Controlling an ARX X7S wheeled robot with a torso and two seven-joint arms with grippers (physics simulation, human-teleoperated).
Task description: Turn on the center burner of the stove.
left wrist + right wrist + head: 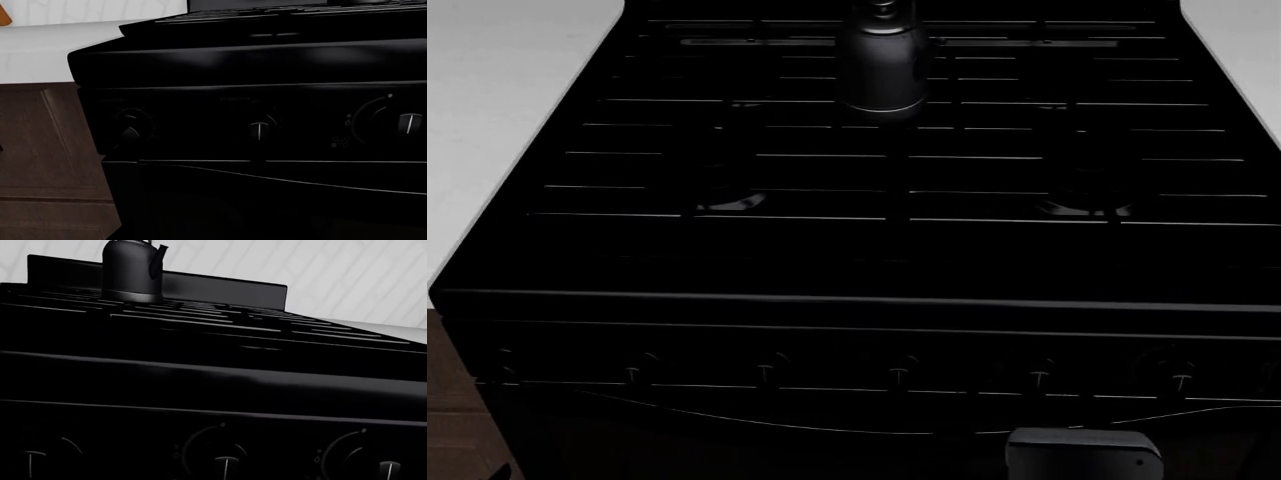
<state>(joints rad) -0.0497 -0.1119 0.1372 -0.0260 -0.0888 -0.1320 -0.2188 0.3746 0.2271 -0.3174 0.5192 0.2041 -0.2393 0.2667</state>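
The all-black stove (868, 250) fills the head view, with thin-barred grates (827, 160) on top and a row of small round knobs (901, 375) across its front panel. A grey block of my right arm (1081, 452) shows at the bottom edge, just below the panel and under the knob (1038, 377) right of the middle; its fingers are hidden. The right wrist view looks up at the panel from close by, with three knobs along the bottom edge. The left wrist view shows the panel's left end and three knobs (261, 129). My left gripper is not visible.
A dark kettle (881, 60) stands on the back middle of the grates and also shows in the right wrist view (132, 271). White countertop (494, 90) flanks the stove. A brown wooden cabinet front (47, 150) lies left of the stove.
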